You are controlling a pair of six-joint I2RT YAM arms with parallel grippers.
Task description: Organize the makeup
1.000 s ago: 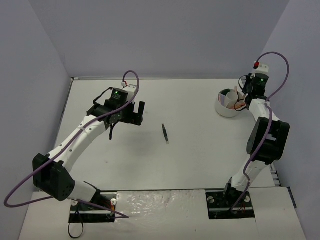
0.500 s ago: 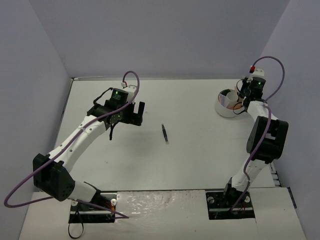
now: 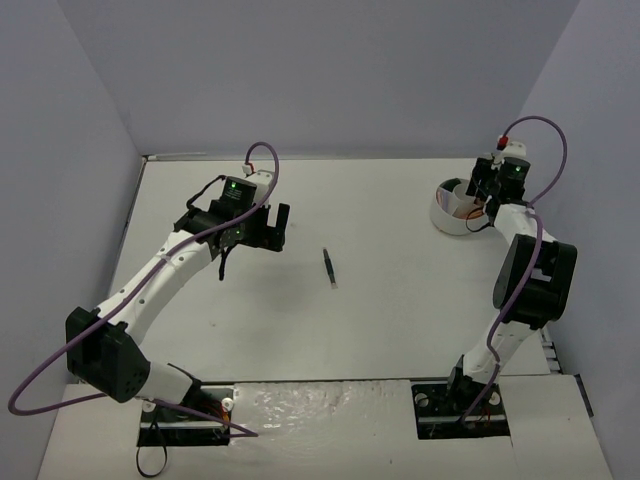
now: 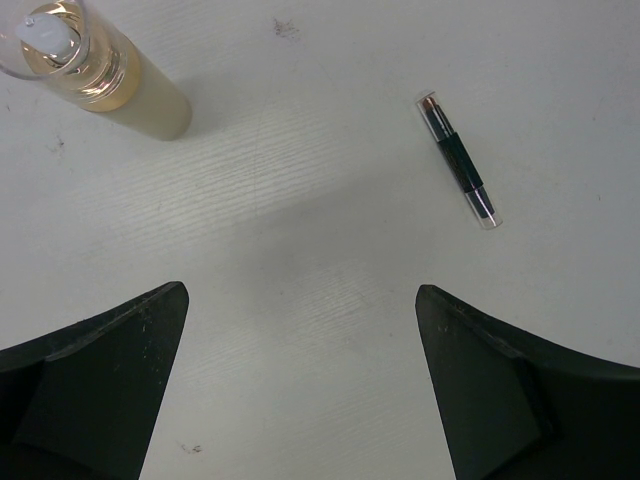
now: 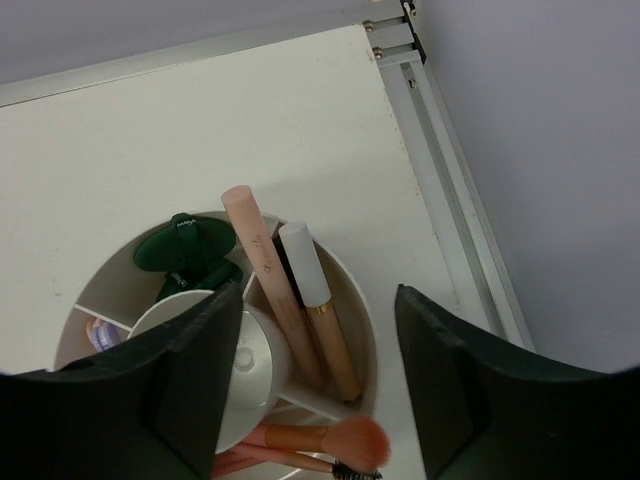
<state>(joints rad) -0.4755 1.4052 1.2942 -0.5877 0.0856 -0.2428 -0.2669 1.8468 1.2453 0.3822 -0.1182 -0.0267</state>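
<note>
Makeup is lying in two places: most of it is sitting in the white divided bowl [image 5: 368,335] at the far right of the table [image 3: 400,320], while a dark stick [image 4: 458,160] and a clear bottle [image 4: 100,75] of beige liquid are waiting on the open surface near the left arm, well apart from the bowl. In the right wrist view a pink stick [image 5: 262,285] and a white-capped tube [image 5: 318,320] are leaning side by side in one compartment, dark green discs [image 5: 185,250] are resting in the next, and a brush [image 5: 340,440] is lying across the near edge. The right gripper [image 5: 318,295] is hovering over the bowl with its jaws partly spread and gripping nothing. The left gripper [image 4: 300,295] is standing fully spread above the table, also carrying nothing, with the bottle ahead of one finger and the dark stick ahead of the other. Judgement: the drop into the bowl is finishing. Doing it well is calling for a straight vertical lift, so the fingers are not dragging the leaning sticks out. The left gripper should be centring over one item only, jaws crossing the stick's narrow width, since a thin round stick is liable to roll.
</note>
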